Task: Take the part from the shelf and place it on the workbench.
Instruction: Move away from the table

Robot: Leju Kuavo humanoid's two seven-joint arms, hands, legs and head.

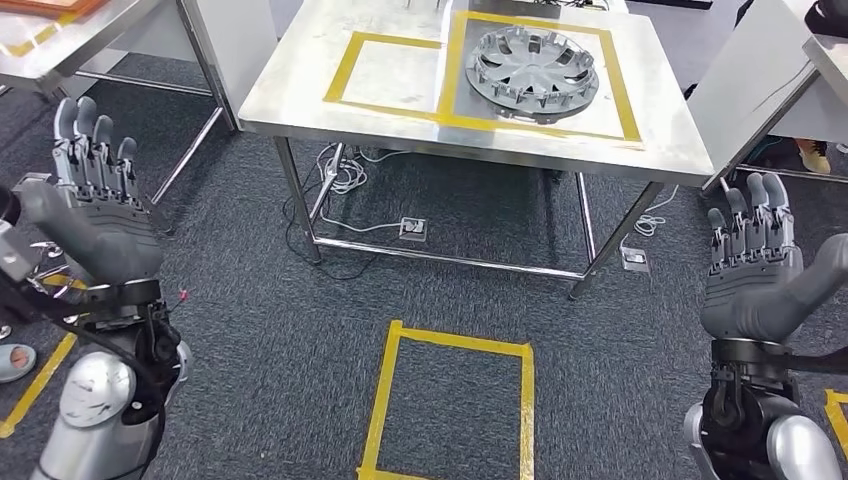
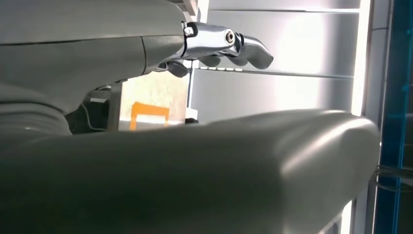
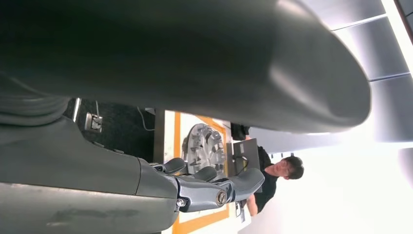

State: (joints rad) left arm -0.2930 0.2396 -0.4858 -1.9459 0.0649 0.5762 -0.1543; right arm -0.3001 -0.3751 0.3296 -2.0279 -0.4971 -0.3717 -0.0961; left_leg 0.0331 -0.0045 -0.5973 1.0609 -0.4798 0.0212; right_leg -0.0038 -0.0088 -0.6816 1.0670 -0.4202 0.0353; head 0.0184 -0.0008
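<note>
The part, a silver hubcap (image 1: 533, 70), lies flat inside a yellow-taped square on the steel workbench (image 1: 320, 100) ahead of me; it also shows past my fingers as a hubcap (image 3: 202, 146) in the right wrist view. My left hand (image 1: 95, 205) is raised at the left, palm up, fingers straight and apart, holding nothing. My right hand (image 1: 755, 265) is raised at the right the same way, empty. Both hands are well short of the workbench. Close up, the left hand (image 2: 146, 73) and the right hand (image 3: 146, 185) show extended fingers.
A second taped square (image 1: 390, 72) on the bench is bare. A yellow taped square (image 1: 455, 405) marks the carpet in front of me. Other tables stand at far left (image 1: 60, 45) and far right (image 1: 790, 60). Cables lie under the bench. A person (image 3: 272, 175) sits beyond the bench.
</note>
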